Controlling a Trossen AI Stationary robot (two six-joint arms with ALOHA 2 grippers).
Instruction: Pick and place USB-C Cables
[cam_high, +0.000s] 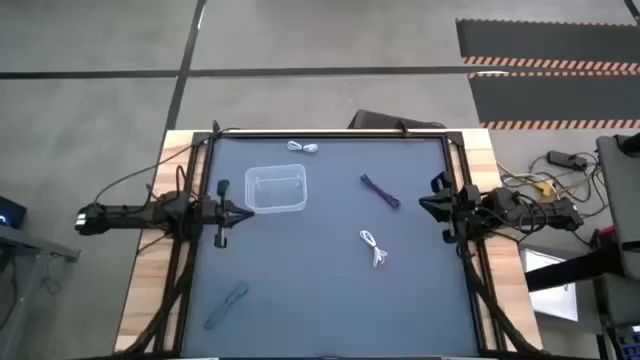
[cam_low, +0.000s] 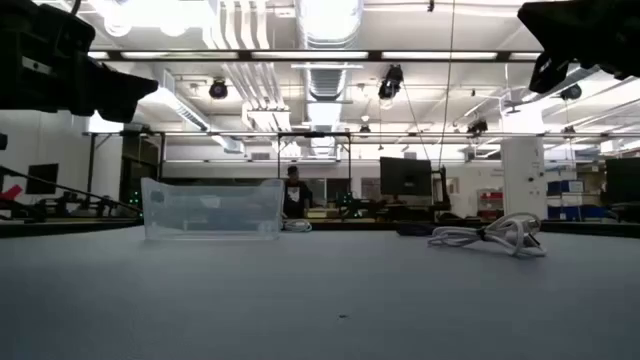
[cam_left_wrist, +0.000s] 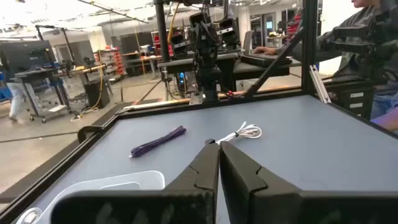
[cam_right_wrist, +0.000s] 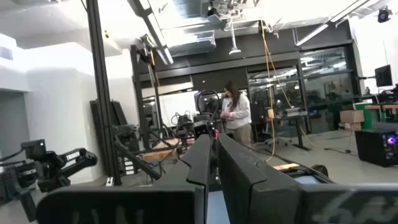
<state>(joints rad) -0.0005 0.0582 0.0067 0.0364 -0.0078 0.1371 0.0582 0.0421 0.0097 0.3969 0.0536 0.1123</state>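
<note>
**Both arms idle, cables loose**

Left fingers (cam_high: 243, 211) pressed together just beside the clear box (cam_high: 275, 190); right fingers (cam_high: 423, 203) pressed together, empty. Between them lie the purple cable (cam_high: 380, 190) and a white cable (cam_high: 374, 248). Another white cable (cam_high: 303, 148) lies beyond the box, and the teal cable (cam_high: 227, 305) lies well apart from both on the counter (cam_high: 330, 300).

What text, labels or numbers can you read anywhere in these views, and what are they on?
None can be read.
Clear box: no label visible.
Purple cable, two white cables, teal cable: no markings visible.
Monitor in the room behind: dark, nothing legible.
Floor hazard stripes: a pattern, no words.
</note>
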